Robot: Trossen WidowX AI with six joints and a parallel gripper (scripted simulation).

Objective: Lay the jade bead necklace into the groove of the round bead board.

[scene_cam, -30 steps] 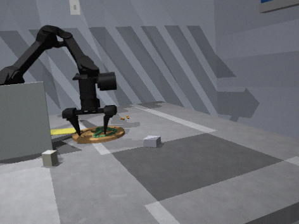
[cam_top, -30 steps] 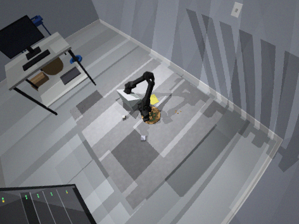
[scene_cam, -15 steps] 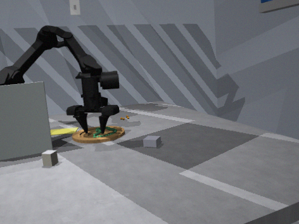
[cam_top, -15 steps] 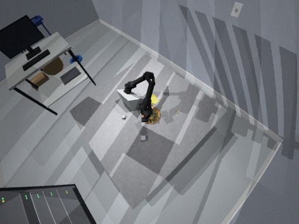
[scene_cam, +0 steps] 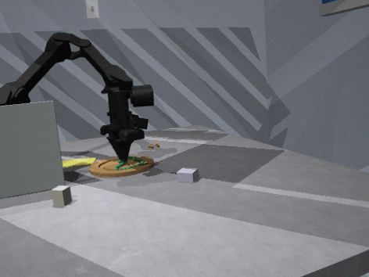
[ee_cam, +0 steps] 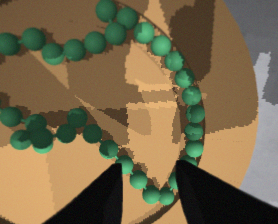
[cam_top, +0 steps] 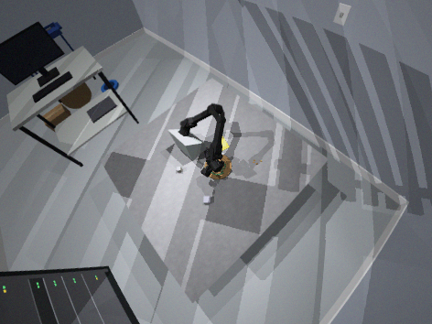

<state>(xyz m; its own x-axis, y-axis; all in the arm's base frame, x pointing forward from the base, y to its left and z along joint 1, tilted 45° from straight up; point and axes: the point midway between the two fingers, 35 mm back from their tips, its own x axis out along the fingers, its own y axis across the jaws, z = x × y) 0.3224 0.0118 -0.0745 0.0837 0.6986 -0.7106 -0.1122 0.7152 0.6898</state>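
The round wooden bead board [cam_top: 228, 172] [scene_cam: 98, 172] [ee_cam: 235, 95] lies flat. The jade bead necklace [scene_cam: 142, 163] [ee_cam: 194, 148] lies on it. In the wrist view one stretch of beads curves along the groove at the right, down to a bend at the bottom. Two other stretches run left across the middle, inside the groove, with some beads bunched. My gripper [scene_cam: 124, 161] [ee_cam: 148, 170] points down low over the board, its fingers partly open. In the wrist view, beads near the bottom bend show between the fingertips, and I see none pinched. The left part of the necklace is out of the wrist view.
A grey-white upright box [cam_top: 195, 150] [scene_cam: 29, 149] and a flat yellow piece [cam_top: 224, 145] [scene_cam: 79, 162] are beside the board. A beige cube [cam_top: 178, 169] [scene_cam: 62, 196], a lilac block [cam_top: 207, 199] [scene_cam: 188, 175] and small orange bits [cam_top: 257, 162] [scene_cam: 151, 146] lie around it.
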